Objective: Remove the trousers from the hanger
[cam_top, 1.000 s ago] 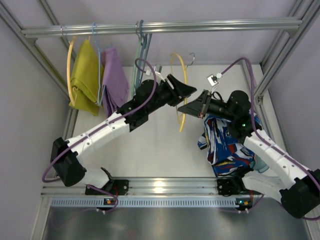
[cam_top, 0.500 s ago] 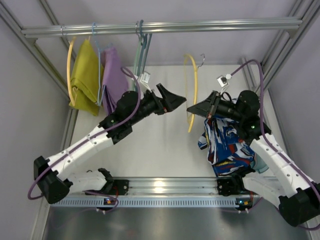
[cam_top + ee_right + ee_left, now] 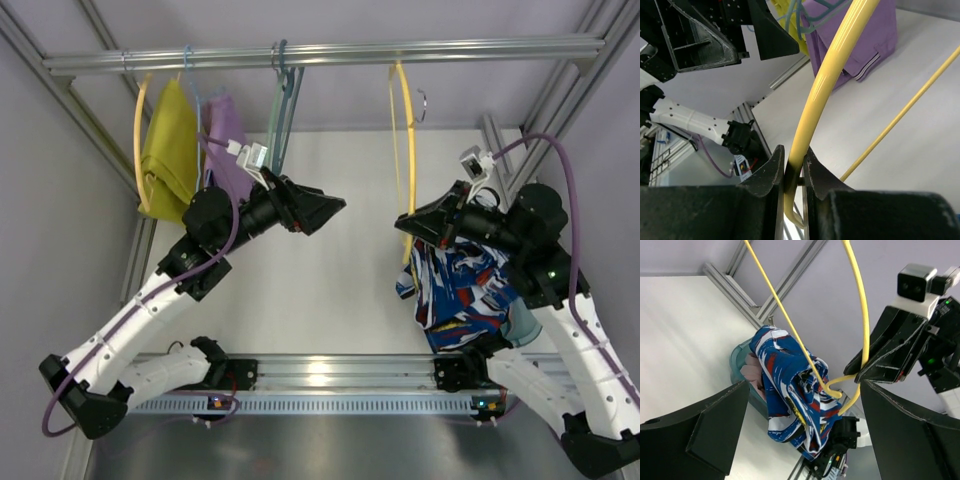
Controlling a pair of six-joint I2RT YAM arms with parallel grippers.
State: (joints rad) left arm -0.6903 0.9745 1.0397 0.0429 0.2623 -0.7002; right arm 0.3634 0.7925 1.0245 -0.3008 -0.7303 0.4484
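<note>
The hanger [image 3: 399, 130] is thin yellow plastic and stands upright at the back right, its silver hook [image 3: 423, 104] just under the rail. My right gripper [image 3: 795, 165] is shut on its lower curve [image 3: 830, 75]. No cloth shows on its bars. The trousers [image 3: 460, 290], printed blue, white, red and black, lie heaped on the table at the right, below that gripper. In the left wrist view they [image 3: 790, 390] sit behind the hanger's lower corner [image 3: 835, 392]. My left gripper [image 3: 322, 210] is open and holds nothing, well left of the hanger.
A rail [image 3: 320, 55] crosses the back. On it hang a mustard garment [image 3: 168, 150], a purple garment [image 3: 228, 150] and a bare teal-grey hanger [image 3: 280, 100]. A teal basin [image 3: 738, 365] lies under the trousers. Frame posts [image 3: 560, 110] stand close on the right.
My left gripper opened wider and drew back to the left. My right gripper carried the hanger to the right and up towards the rail.
</note>
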